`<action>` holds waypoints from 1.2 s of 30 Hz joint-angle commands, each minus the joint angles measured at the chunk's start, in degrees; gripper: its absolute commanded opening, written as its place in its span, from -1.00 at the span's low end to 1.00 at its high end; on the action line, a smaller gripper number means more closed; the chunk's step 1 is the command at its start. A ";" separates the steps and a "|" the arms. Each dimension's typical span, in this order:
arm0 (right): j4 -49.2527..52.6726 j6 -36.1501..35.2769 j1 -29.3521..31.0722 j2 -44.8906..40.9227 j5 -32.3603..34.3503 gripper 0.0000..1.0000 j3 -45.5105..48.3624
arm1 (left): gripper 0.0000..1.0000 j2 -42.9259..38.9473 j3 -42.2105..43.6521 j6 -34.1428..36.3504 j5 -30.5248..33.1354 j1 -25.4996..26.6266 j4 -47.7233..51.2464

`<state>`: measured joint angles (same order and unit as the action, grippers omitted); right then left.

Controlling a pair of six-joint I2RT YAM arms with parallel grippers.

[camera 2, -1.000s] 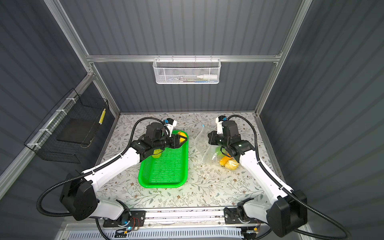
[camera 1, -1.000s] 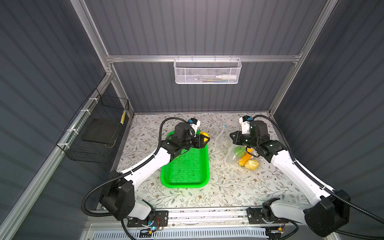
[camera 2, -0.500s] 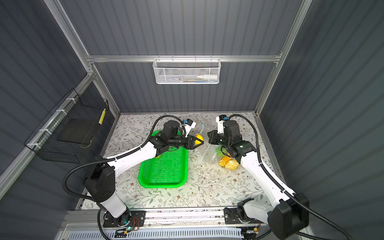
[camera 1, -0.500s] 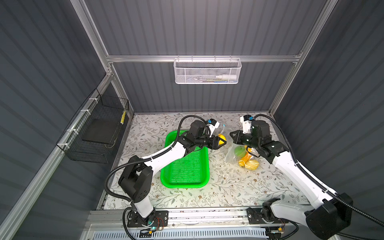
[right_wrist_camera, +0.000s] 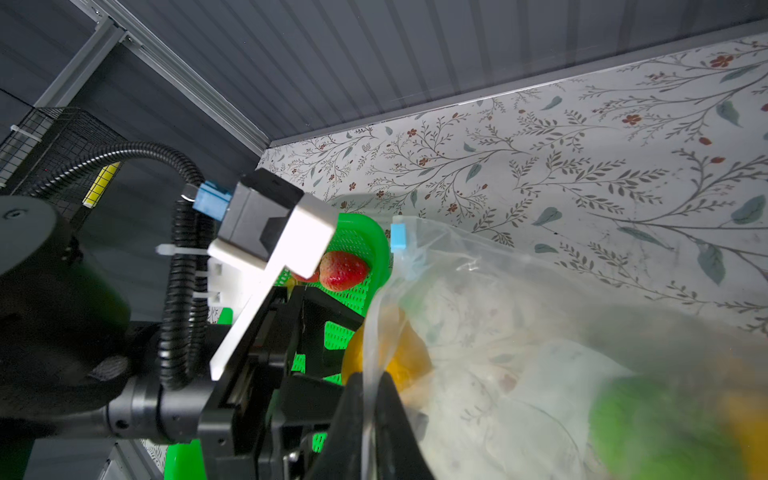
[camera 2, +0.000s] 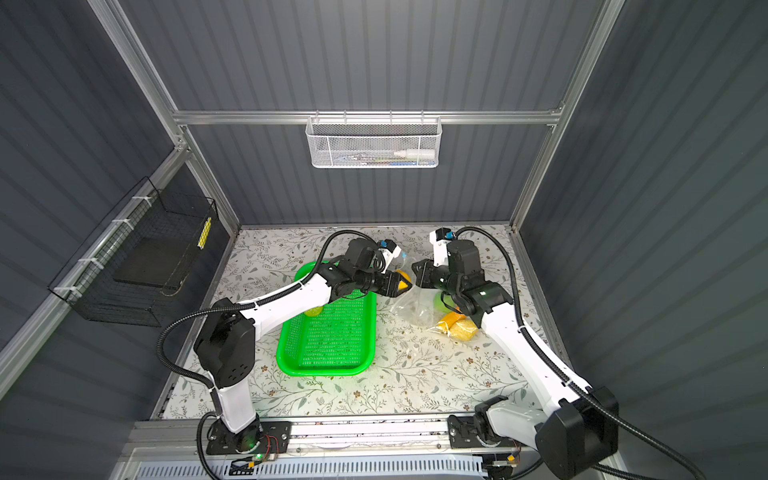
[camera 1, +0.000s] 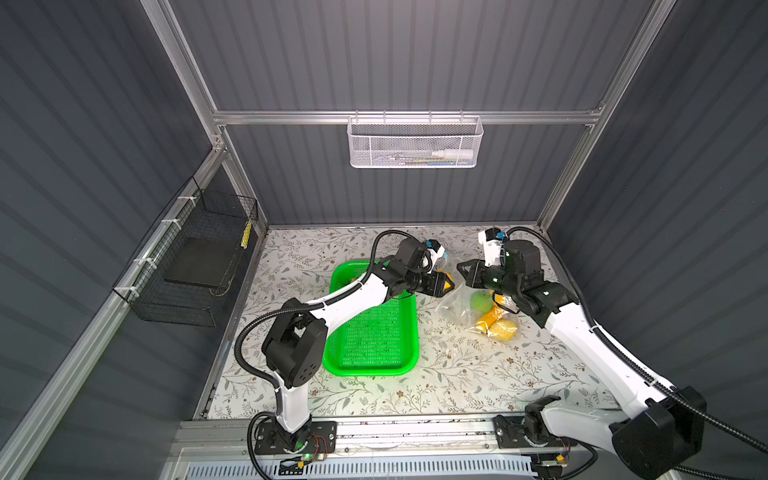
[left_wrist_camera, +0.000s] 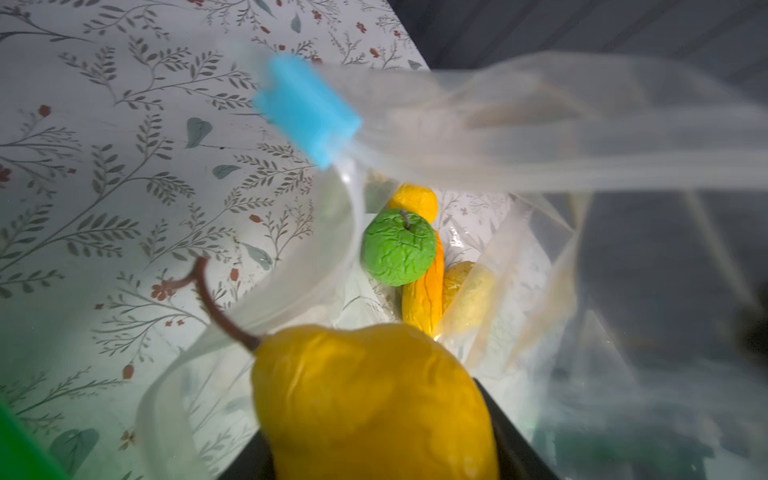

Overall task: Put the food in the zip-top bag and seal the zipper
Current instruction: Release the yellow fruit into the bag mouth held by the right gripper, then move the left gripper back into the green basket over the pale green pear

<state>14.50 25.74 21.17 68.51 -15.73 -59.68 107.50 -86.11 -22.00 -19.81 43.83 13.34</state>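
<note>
In both top views the clear zip-top bag (camera 1: 455,305) (camera 2: 409,309) lies right of the green basket (camera 1: 370,370) (camera 2: 326,370). It holds food: a green ball (left_wrist_camera: 399,247), an orange elongated piece (left_wrist_camera: 428,295) and yellow pieces (camera 1: 503,330). My right gripper (camera 1: 463,270) (right_wrist_camera: 370,386) is shut on the bag's mouth edge and holds it up. The zipper's blue slider (left_wrist_camera: 305,114) (right_wrist_camera: 398,238) sits at one end of the mouth. My left gripper (camera 1: 442,286) (left_wrist_camera: 374,440) grips a yellow stemmed fruit (left_wrist_camera: 374,399) (camera 2: 402,279) right at the open mouth.
A red strawberry (right_wrist_camera: 345,270) and a yellow-green ball (camera 2: 313,311) lie in the green basket. A black wire basket (camera 1: 199,257) hangs on the left wall. On the back rail hangs a white mesh basket (camera 1: 415,141). The two grippers nearly touch.
My left gripper has carried the yellow fruit rightward from over the green basket to the bag's mouth. The right gripper has kept its hold on the bag's edge.
</note>
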 commanded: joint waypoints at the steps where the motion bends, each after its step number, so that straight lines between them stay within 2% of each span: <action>1: -1.41 -1.05 0.45 -0.22 -1.57 -0.78 0.27 | 0.22 1.08 -1.79 1.17 3.91 0.19 5.98; 4: -1.39 -1.13 0.49 -0.22 -1.43 -0.78 0.35 | 0.27 1.07 -1.79 1.17 4.03 0.15 6.17; 14: -0.99 -1.12 0.63 -0.15 -0.89 -0.78 0.35 | 0.60 -0.51 -1.18 0.84 4.37 0.14 6.38; 23: -0.01 -0.78 0.63 -0.40 0.99 -0.78 0.53 | 0.77 -7.91 3.88 -1.46 6.26 -0.86 1.18; 31: 0.43 -0.61 0.63 -0.84 2.37 -0.78 0.71 | 0.83 -18.26 15.88 -6.17 3.61 -8.85 -7.51; 36: 0.26 -0.37 0.63 -0.75 2.46 -0.78 0.68 | 0.94 -21.86 17.69 -3.60 9.91 -12.97 -1.18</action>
<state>14.68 25.47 21.47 68.51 -13.85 -59.53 87.64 -69.23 -26.48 -13.45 31.57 9.19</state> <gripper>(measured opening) 0.109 0.964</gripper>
